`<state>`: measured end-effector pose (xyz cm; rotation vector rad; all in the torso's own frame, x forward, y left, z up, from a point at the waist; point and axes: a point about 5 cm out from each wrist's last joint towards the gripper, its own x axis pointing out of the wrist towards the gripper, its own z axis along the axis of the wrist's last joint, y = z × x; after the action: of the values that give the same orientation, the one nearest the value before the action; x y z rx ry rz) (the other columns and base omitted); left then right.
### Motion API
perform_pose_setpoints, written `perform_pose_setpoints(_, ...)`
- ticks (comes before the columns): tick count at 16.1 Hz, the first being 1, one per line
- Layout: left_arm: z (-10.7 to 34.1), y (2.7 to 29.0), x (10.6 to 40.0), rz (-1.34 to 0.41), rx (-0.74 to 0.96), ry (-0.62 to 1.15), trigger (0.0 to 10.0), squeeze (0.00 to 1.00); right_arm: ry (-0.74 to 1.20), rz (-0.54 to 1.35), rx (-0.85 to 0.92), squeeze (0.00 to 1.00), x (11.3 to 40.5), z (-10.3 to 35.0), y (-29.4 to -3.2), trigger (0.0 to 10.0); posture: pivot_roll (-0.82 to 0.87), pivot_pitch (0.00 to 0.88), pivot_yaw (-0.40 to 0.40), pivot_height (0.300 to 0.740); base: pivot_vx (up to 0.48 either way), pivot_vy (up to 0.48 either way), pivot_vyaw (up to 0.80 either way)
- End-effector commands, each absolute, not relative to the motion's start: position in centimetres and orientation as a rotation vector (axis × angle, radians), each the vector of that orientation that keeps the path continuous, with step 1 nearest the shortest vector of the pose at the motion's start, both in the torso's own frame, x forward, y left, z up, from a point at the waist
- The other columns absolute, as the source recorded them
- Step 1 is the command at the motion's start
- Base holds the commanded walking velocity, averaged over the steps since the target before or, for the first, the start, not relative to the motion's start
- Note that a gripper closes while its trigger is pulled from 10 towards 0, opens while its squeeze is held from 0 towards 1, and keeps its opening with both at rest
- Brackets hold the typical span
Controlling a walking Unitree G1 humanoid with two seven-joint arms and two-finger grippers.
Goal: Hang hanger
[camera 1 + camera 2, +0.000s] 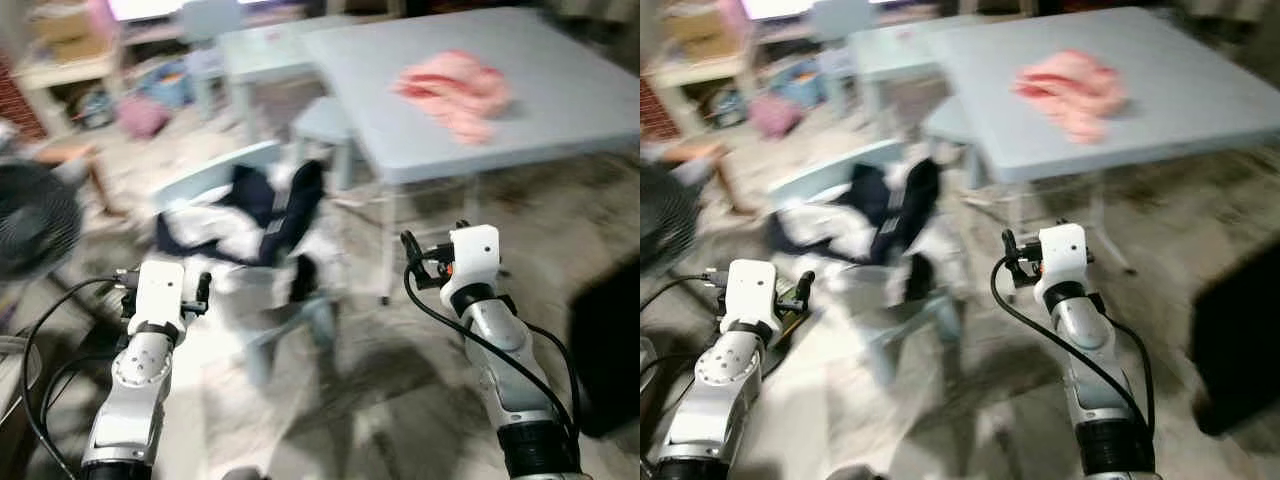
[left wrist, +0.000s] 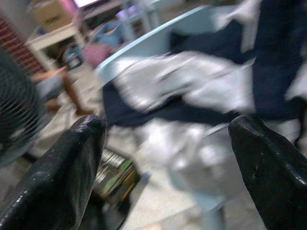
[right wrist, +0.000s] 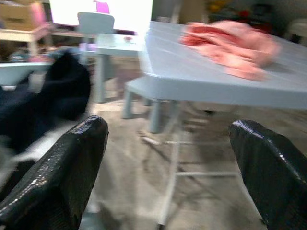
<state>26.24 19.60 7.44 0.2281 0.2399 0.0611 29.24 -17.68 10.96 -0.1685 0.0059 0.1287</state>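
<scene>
The picture is blurred by motion. A small pale blue chair (image 1: 215, 175) stands ahead on the floor, heaped with dark navy and white clothes (image 1: 270, 210). My left gripper (image 2: 168, 127) is open and empty, facing that heap from close by. My right gripper (image 3: 168, 127) is open and empty too, facing the leg and edge of a grey-blue table (image 1: 560, 110). A crumpled pink cloth (image 1: 455, 88) lies on the tabletop. Both silver arms reach forward, the left arm (image 1: 140, 370) and the right arm (image 1: 495, 330), either side of the chair.
A black fan (image 1: 35, 220) stands at the far left. A dark block (image 1: 610, 340) sits low on the right. A pale stool (image 1: 325, 120) is by the table, with a small table (image 1: 260, 45), shelves and clutter at the back. Bare floor lies in front.
</scene>
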Motion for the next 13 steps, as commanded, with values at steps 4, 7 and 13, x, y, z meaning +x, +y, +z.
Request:
perform_pose_setpoints(4, 7.2, 18.9, 26.2, 0.032, 0.22, 0.251, 10.0, 0.0, 0.009, 0.12, -0.18, 0.0, 28.9, 10.9, -18.2, 10.0, 0.0, 0.015, 0.015, 0.74, 0.284, 0.0, 0.0)
perform_pose_setpoints(7, 7.0, 19.4, 26.2, 0.068, 0.245, 0.267, 10.0, 0.0, 0.015, 0.126, -0.185, 0.0, 28.9, 10.8, -18.1, 10.0, 0.0, 0.018, 0.015, 0.74, 0.0, 0.0, 0.0)
perform_pose_setpoints(13, 6.8, 19.9, 26.3, 0.112, 0.233, 0.283, 10.0, 0.0, 0.029, 0.156, -0.188, 0.0, 28.8, 10.4, -17.7, 10.0, 0.0, 0.021, 0.012, 0.74, 0.0, 0.043, 0.13)
